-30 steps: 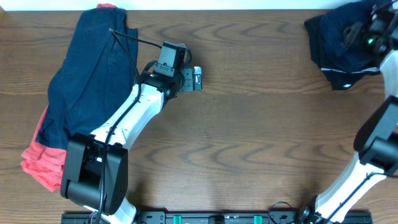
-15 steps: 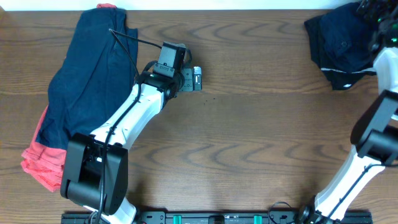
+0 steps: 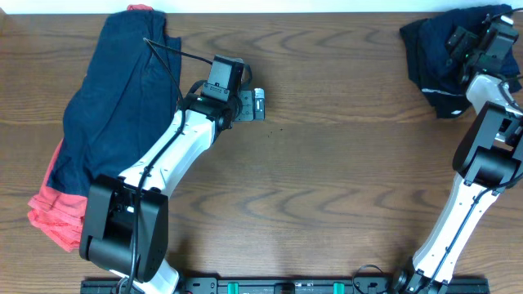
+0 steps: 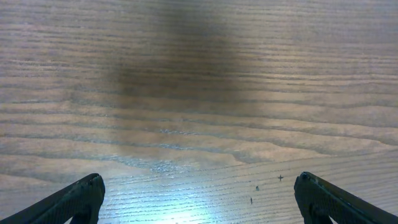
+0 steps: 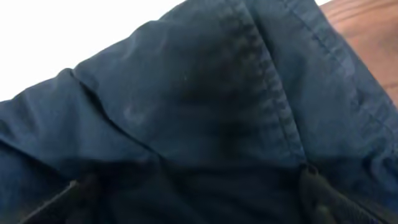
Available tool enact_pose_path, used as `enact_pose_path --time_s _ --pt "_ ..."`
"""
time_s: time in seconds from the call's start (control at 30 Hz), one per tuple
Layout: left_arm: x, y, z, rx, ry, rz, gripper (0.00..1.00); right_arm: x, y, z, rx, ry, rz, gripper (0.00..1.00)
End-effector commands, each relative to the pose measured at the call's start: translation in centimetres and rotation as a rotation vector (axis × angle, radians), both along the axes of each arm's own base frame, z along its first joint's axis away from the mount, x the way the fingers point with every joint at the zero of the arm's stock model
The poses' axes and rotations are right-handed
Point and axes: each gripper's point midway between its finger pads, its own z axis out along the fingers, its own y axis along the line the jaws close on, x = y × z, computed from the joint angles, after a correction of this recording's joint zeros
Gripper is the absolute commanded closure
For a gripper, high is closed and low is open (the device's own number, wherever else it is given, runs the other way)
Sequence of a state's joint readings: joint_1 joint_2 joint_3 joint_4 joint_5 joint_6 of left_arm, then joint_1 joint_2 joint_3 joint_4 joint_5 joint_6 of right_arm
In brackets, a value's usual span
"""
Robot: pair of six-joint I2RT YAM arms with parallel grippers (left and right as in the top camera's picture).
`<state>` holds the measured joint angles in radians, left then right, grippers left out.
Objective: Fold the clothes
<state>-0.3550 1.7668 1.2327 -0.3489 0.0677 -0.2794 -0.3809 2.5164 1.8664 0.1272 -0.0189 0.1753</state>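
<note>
- Since the earlier frame, the right gripper (image 3: 460,38) is shifted inward over the dark folded bundle (image 3: 431,57) at the table's (image 3: 343,180) far right corner, with its fingers spread.
- Well above bare wood, the left gripper (image 3: 258,104) is held with its fingers wide apart.
- Three garments are counted: the bundle, navy shorts (image 3: 122,98) at far left, and a coral-red piece (image 3: 55,214) beneath them.

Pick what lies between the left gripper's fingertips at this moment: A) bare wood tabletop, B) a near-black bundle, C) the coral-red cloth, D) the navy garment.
A: the left wrist view shows only the bare wood table between the wide-open fingers of the left gripper. Overhead, the navy garment lies apart from it.
</note>
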Motion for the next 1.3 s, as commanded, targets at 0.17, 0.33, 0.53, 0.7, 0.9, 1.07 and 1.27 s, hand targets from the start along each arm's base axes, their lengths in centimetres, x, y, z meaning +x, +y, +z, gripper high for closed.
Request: enact_pose_path --time_s 0.17,0.33,0.53,0.7,0.9,1.07,1.27 --pt "0.4 0.2 1.5 0.005 -0.035 -0.003 0.01 -3.0 3.1 -10.0 0.037 0.254 0.086 0.01" --pt "0.4 0.2 1.5 0.005 -0.035 -0.003 0.01 -2.8 5.1 -8.4 0.069 0.264 0.081 0.01" --pt "0.1 0.4 1.3 0.011 -0.02 -0.004 0.01 -2.2 8.6 -8.2 0.162 0.25 -0.045 0.01" --pt "-0.3 0.5 1.0 0.018 0.001 -0.004 0.01 -1.7 9.9 -8.0 0.193 0.218 -0.119 0.01" --pt "-0.4 0.6 0.9 0.021 0.007 -0.004 0.01 -1.3 9.4 -7.4 0.186 0.188 -0.128 0.01" --pt "-0.4 0.6 0.9 0.021 0.006 -0.004 0.01 -0.5 8.3 -6.2 0.178 0.127 -0.138 0.01" --pt "-0.4 0.6 0.9 0.021 0.007 -0.004 0.01 0.7 6.9 -4.1 0.164 0.043 -0.15 0.01"
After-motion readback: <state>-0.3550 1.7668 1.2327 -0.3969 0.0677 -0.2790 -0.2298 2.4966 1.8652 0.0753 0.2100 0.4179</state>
